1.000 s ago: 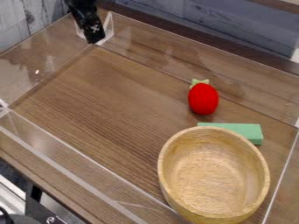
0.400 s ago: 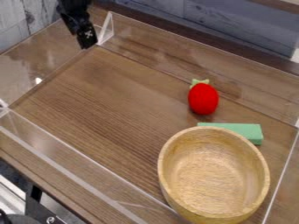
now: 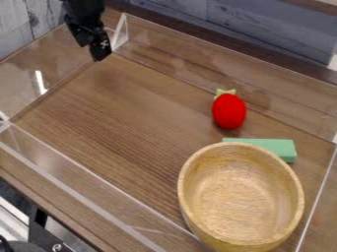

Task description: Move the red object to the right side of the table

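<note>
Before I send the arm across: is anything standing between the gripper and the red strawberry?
Nothing visible does: only bare tabletop shows between the gripper and the strawberry. The bowl lies off that line.

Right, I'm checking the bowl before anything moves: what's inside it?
Nothing shows inside the wooden bowl; its bottom is bare. Whatever lies beneath it is covered.
</note>
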